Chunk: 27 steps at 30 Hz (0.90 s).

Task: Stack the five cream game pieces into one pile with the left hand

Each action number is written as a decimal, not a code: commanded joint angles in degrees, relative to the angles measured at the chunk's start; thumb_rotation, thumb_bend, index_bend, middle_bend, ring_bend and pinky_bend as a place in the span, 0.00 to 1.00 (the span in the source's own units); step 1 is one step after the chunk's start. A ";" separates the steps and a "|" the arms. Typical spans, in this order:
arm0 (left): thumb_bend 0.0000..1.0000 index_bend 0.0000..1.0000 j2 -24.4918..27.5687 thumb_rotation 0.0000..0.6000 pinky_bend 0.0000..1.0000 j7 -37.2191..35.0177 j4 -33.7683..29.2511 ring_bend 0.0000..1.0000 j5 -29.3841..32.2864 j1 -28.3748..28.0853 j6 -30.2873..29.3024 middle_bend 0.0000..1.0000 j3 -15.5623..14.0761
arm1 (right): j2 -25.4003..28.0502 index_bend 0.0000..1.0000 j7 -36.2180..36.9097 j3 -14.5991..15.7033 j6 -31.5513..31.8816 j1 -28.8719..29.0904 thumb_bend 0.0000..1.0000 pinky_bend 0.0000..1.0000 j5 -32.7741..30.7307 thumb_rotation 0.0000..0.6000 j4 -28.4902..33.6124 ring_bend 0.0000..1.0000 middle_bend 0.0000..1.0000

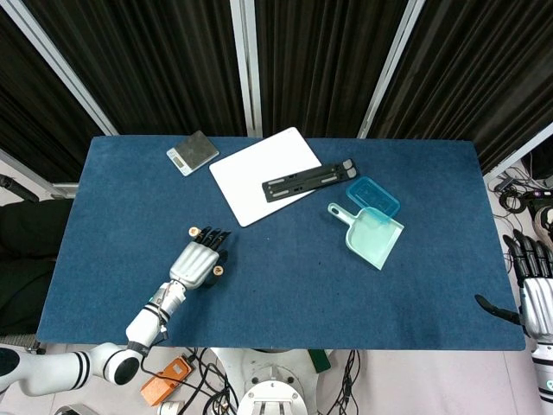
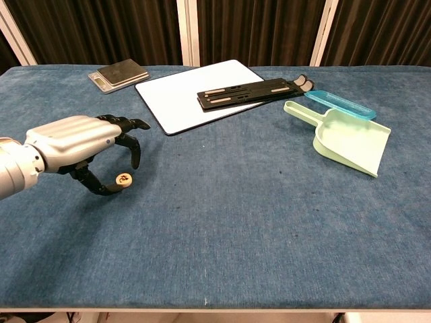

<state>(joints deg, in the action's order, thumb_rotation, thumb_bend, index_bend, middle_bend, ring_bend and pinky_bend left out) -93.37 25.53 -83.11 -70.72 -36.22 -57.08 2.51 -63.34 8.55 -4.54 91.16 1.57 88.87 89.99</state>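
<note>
One cream game piece (image 2: pixel 123 179) with a dark mark lies flat on the blue table (image 2: pixel 256 215); the head view shows the same piece (image 1: pixel 218 270). My left hand (image 2: pixel 81 145) hovers over it with fingers arched above and the thumb tip close beside its left edge, holding nothing. In the head view the left hand (image 1: pixel 197 259) lies between this piece and the small cream stack (image 1: pixel 193 232), which peeks out just beyond the fingertips. The chest view hides the stack behind the hand. My right hand (image 1: pixel 536 298) hangs off the table's right edge, fingers spread.
A grey scale (image 2: pixel 118 73) stands at the back left. A white board (image 2: pixel 195 94) and a black folding stand (image 2: pixel 252 91) lie at the back centre. Further right are a mint dustpan (image 2: pixel 350 138) and a blue lid (image 2: pixel 340 104).
</note>
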 commanded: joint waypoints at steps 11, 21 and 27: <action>0.27 0.44 0.50 1.00 0.00 0.48 -0.17 0.00 0.64 0.18 0.43 0.00 -0.12 | 0.05 0.00 -0.39 -0.11 -0.31 0.19 0.16 0.00 -0.08 1.00 0.34 0.00 0.00; 0.32 0.46 0.43 1.00 0.00 0.65 0.15 0.00 1.20 0.00 1.36 0.00 -0.27 | 0.09 0.00 -0.67 -0.13 -0.44 0.24 0.16 0.00 -0.15 1.00 0.49 0.00 0.00; 0.35 0.49 0.29 1.00 0.00 0.20 0.52 0.00 1.06 -0.01 1.36 0.00 -0.16 | 0.20 0.00 -0.91 -0.17 -0.57 0.30 0.16 0.00 -0.23 1.00 0.72 0.00 0.00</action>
<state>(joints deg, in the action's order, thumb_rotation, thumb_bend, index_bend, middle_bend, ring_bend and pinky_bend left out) -93.10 25.74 -82.61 -69.67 -36.23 -55.74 2.33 -63.15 7.64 -4.71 90.60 1.87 88.64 90.71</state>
